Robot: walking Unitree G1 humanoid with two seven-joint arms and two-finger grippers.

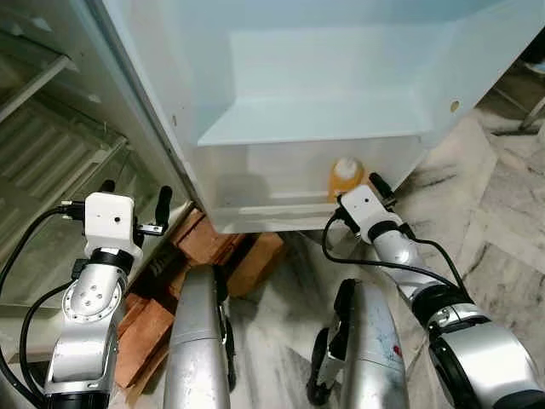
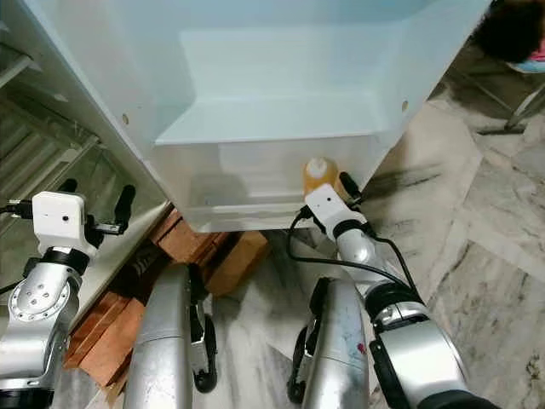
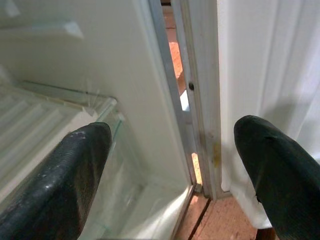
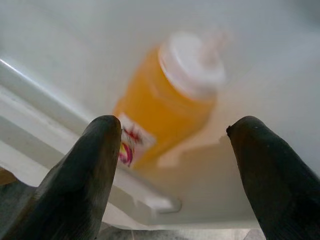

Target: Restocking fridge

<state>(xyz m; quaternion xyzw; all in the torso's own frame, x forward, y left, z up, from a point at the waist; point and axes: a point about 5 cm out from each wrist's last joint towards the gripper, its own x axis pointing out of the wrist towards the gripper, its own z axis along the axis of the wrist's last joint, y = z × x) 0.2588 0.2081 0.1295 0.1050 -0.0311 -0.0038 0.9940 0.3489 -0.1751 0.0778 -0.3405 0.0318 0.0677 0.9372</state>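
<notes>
At door bin [image 1: 255, 183] | right fingers [image 4: 80, 175] spread wide, empty | bottle [image 4: 170, 95] apart

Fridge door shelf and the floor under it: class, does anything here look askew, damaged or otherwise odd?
The orange bottle stands alone in the door shelf, leaning in the right wrist view, which is blurred. Under the fridge lie reddish bricks, apparently propping it. The right gripper is open just before the bottle. No spill or damage shows.

1. Fridge door [image 1: 315, 77]: smooth, glossy white plastic.
2. Bottle [image 4: 170, 100]: clear plastic, white cap.
3. Floor [image 1: 502, 221]: polished veined marble.
4. Bricks [image 1: 204, 243]: rough and matt.
5. Arms [image 1: 85, 315]: brushed silver metal.
</notes>
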